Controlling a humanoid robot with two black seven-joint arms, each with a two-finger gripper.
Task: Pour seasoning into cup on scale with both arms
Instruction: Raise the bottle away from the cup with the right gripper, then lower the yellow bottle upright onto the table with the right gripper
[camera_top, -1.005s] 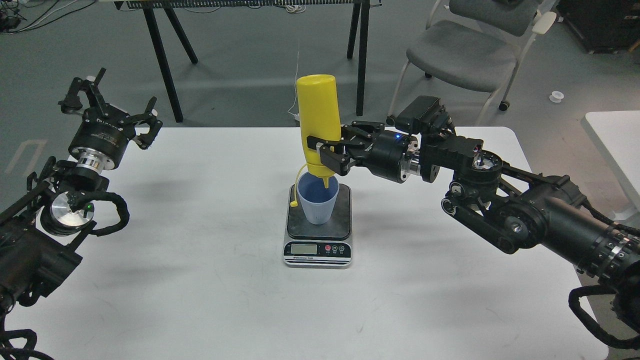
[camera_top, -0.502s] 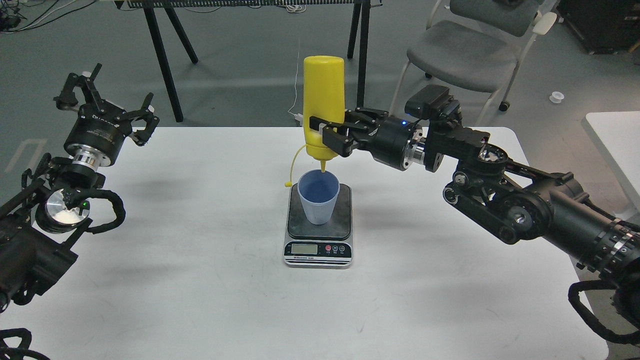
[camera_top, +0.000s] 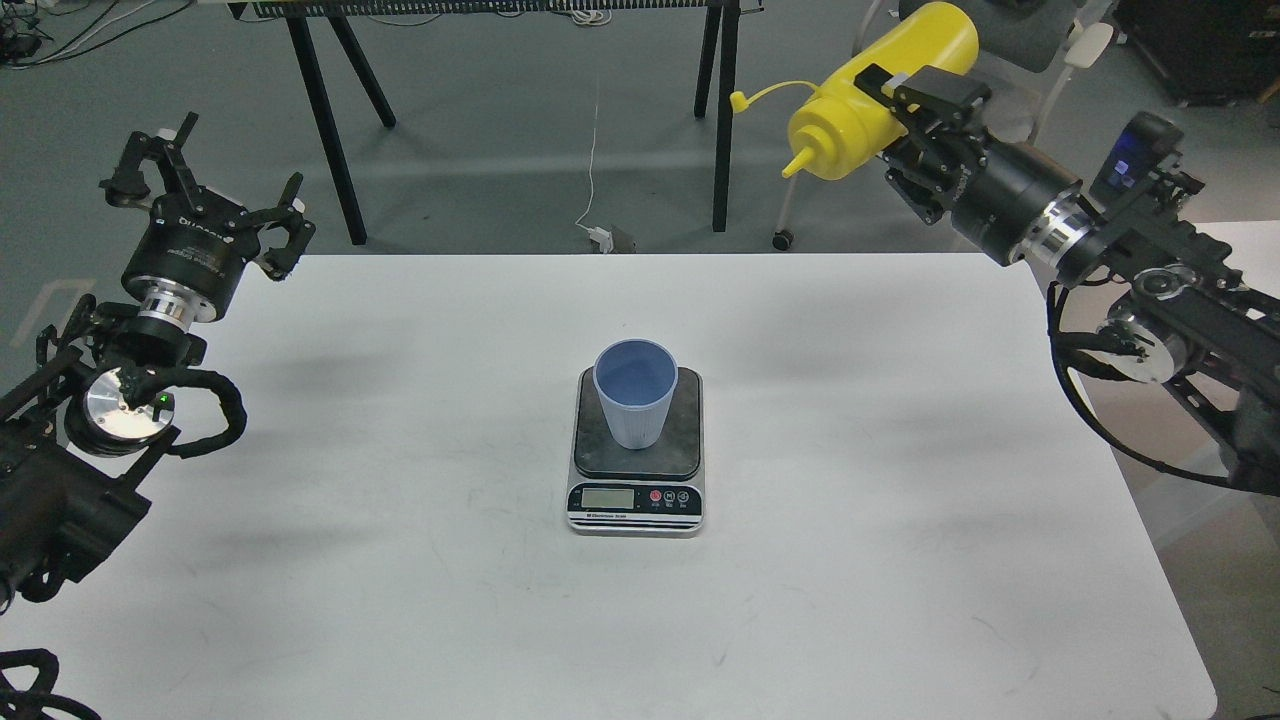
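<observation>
2 black arms in frame, 1 entering from each side. Right gripper (camera_top: 915, 100) sits in the upper right of the frame, fingers pinched around the body of the yellow seasoning bottle (camera_top: 875, 100). Bottle is held well above the table, tilted near-horizontal, cone nozzle pointing left and slightly down, base toward the top right. Thin cap strap (camera_top: 770, 94) arcs up and left from the neck, cap at its end hanging free in the air. Bottle is well apart from the cup, up and to the right of it.

Cup (camera_top: 636, 393), light blue, stands upright on the dark plate of the scale (camera_top: 636, 487) at frame center. Cup sits near the middle of the plate. Scale's silver front faces the bottom of the frame, LCD on the left, red and black buttons beside it; reading too small to tell.

Left gripper (camera_top: 205, 195) is in the upper left of the frame, fingers spread wide, holding nothing, over the table's far left corner. White table (camera_top: 400, 560) carries only the scale and cup. Grey chair (camera_top: 1030, 30) partly hidden behind the bottle and right arm.
</observation>
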